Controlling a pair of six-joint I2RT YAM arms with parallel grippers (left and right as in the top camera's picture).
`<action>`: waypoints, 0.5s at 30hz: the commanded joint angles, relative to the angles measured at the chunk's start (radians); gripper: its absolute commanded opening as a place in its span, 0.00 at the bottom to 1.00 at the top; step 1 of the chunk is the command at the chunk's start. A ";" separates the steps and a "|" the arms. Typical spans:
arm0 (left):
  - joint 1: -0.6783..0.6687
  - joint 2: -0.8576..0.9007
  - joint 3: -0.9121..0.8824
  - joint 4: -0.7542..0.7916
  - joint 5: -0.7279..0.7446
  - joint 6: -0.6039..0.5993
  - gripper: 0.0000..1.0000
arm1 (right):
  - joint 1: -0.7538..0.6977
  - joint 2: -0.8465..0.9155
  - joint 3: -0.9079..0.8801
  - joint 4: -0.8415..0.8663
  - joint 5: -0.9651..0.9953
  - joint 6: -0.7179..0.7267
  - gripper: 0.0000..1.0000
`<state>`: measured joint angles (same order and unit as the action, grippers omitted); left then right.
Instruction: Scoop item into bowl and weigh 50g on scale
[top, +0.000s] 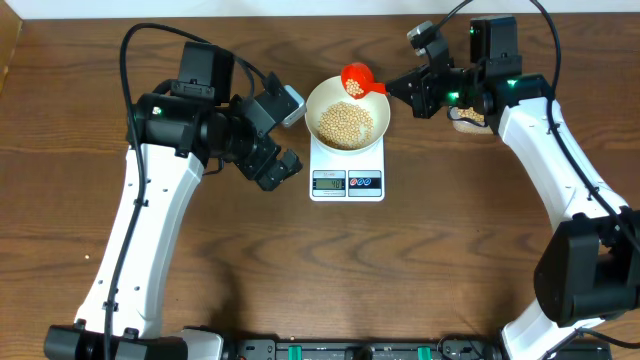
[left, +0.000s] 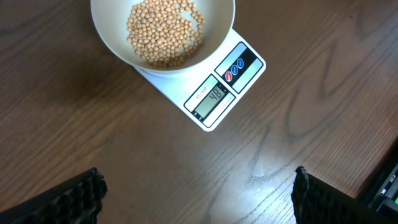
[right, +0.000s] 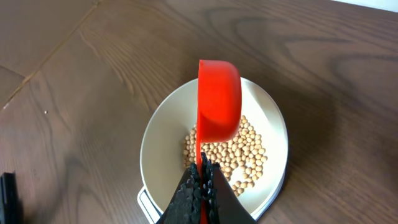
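The beans (left: 165, 31) lay in a shallow heap at the bottom of the white bowl (left: 106, 31), which sat on the scale (left: 193, 102) in the middle of the counter (top: 300, 260). The red scoop (right: 219, 99) hung over the far rim of the bowl, tipped, with a few beans left in it in the overhead view. The right tool (right: 200, 186) was clamped shut on the scoop's thin handle. The left tool (left: 196, 199) stood well apart to the side, spread wide and holding nothing.

The display (left: 216, 95) seemed to read about 49, so the job looked nearly done. In my judgement the step called for a very slow tilt that let beans roll out one or two at a time, with a pause for the reading to settle. A sudden tip could overshoot the weight.

The digits were small and slanted, so I could not be sure of them. From the right wrist only the scoop's underside showed, and its load was hidden. The tub (top: 468, 118) behind the right arm was mostly covered.
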<state>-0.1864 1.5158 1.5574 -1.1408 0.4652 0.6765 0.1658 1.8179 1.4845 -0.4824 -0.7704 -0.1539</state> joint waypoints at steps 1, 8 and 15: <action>-0.003 -0.008 -0.004 -0.002 0.005 -0.008 0.98 | 0.007 -0.027 0.007 -0.006 -0.006 -0.057 0.01; -0.003 -0.008 -0.004 -0.002 0.005 -0.008 0.98 | 0.021 -0.026 0.007 -0.012 0.013 -0.085 0.01; -0.003 -0.008 -0.004 -0.002 0.005 -0.008 0.98 | 0.027 -0.026 0.007 -0.024 0.028 -0.132 0.01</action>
<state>-0.1864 1.5158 1.5574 -1.1408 0.4652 0.6765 0.1833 1.8179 1.4845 -0.5007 -0.7433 -0.2337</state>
